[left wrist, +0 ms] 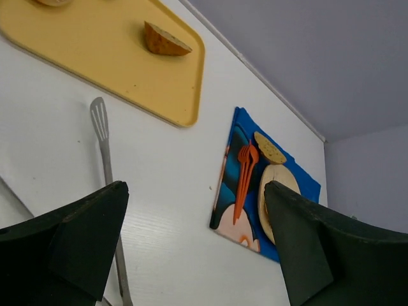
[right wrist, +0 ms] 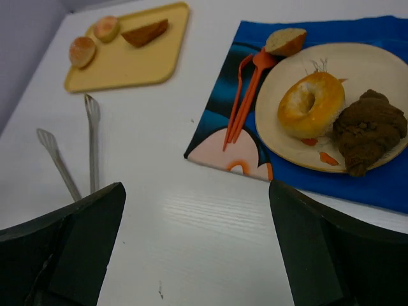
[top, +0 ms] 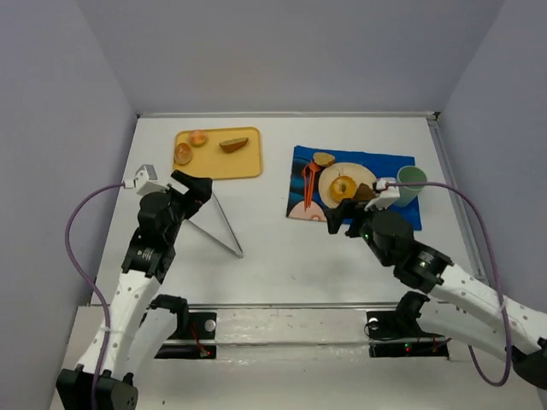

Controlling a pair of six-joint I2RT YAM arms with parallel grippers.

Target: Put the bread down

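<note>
The bread [top: 324, 159] is a small oval chunk with a tan face, lying on the blue placemat [top: 397, 162] just beyond the plate's [top: 329, 175] far left rim. It also shows in the right wrist view [right wrist: 285, 41] and the left wrist view [left wrist: 270, 148]. My right gripper [top: 340, 217] is open and empty [right wrist: 197, 248] above bare table, just off the mat's near left corner. My left gripper [top: 193, 190] is open and empty [left wrist: 197, 248] over the table near the tongs, far left of the bread.
The plate [right wrist: 370, 60] holds a glazed donut [right wrist: 310, 104] and a dark brown pastry [right wrist: 368, 129]. An orange fork [right wrist: 245, 105] lies on the mat. A green cup [top: 411, 184] stands right of the plate. The yellow tray [top: 248, 166] holds a wedge slice [top: 233, 144] and two buns. Metal tongs [top: 224, 226] lie between the arms.
</note>
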